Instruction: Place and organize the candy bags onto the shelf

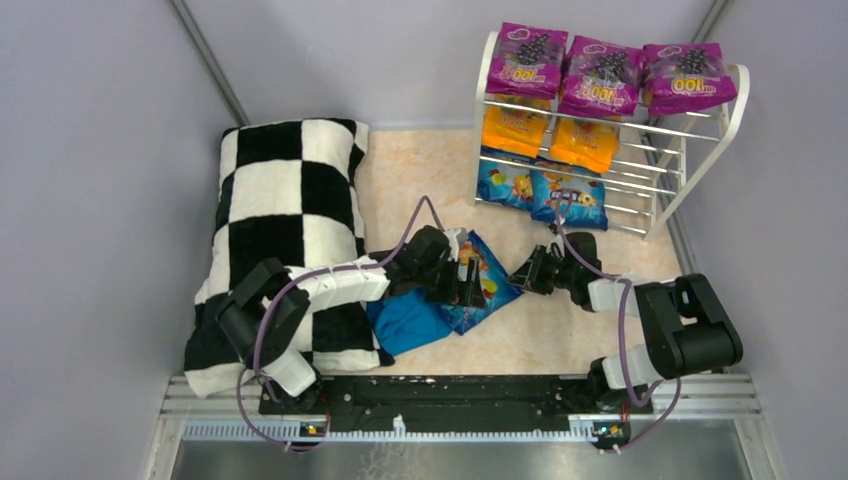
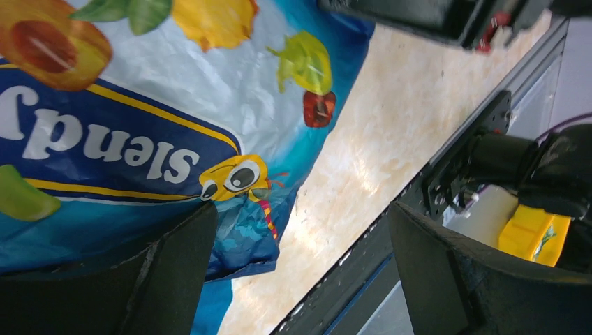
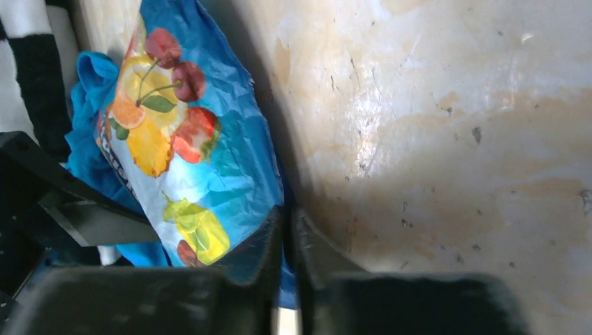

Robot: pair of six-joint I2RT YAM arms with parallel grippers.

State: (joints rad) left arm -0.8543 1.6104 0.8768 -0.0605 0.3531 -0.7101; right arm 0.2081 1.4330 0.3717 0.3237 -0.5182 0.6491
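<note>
**Left arm.** From my base at the near left I reach forward and to the right. The forearm crosses the near corner of the checkered pillow and the wrist tips down over the table. My left gripper is spread wide and holds nothing. In the left wrist view, one of its fingers overlaps the lower edge of the loose blue candy bag. The other finger stands over bare table and the base rail.

**Centre.** The loose blue candy bag, printed with fruit, lies flat between my two grippers. Its left part rests on a teal-blue cloth, which touches the pillow's near right corner.

**Right arm.** The elbow is folded high at the near right and the forearm runs low and leftward. My right gripper is narrowed to a slit. In the right wrist view, the bag's near edge sits between the fingertips, pinched.

**Shelf.** The white wire shelf stands at the far right corner, close behind my right gripper.
- Top tier: three purple candy bags side by side.
- Middle tier: two orange candy bags.
- Lowest tier: two shelved blue candy bags.

**Surface and room.** The table is pale, marbled beige, scuffed with small dark marks. Plain lilac-grey walls close it in on the left, back and right.
</note>
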